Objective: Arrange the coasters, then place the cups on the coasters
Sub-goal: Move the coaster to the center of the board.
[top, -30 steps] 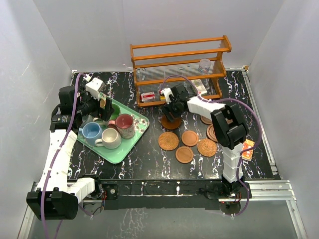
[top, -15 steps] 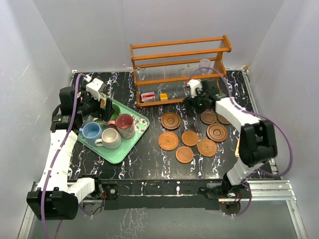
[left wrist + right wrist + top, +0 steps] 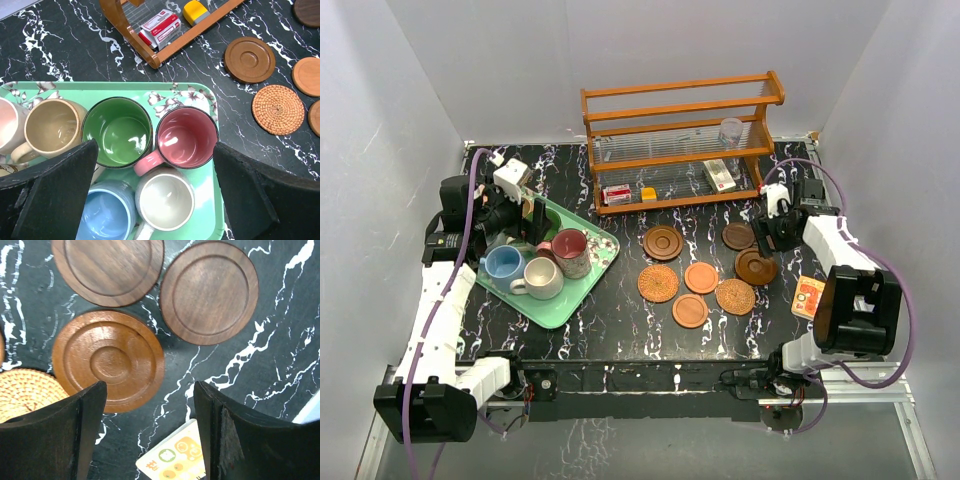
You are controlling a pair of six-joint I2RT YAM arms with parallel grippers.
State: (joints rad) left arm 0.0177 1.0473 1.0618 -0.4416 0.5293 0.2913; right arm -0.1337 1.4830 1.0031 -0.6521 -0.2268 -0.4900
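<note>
Surface [image 3: 620, 325]: dark marble. Green tray [image 3: 606, 245] at left corrals the cups [image 3: 542, 277], none seated yet. Coasters [image 3: 700, 277] cluster loosely at right, spacing likely unfinished. Left tool [image 3: 154, 146] released above cups; right tool [image 3: 149, 385] released, empty, over rightmost coasters.

A: The table [image 3: 60, 55] looks like polished black stone, white-veined and glossy.
B: Agreed. The ringed coaster [image 3: 107, 360] is varnished wood with a sheen. The darker coaster [image 3: 209, 292] beside it is smooth matt wood with the grain showing.
A: The woven coaster [image 3: 278, 109] is rough wicker. And the green mug [image 3: 116, 132] and pink mug [image 3: 186, 137]?
B: Glazed ceramic, shiny inside. The tray [image 3: 100, 89] is smooth and printed, with a slight gloss. The right gripper [image 3: 148, 395] is matt black and faintly grainy.
</note>
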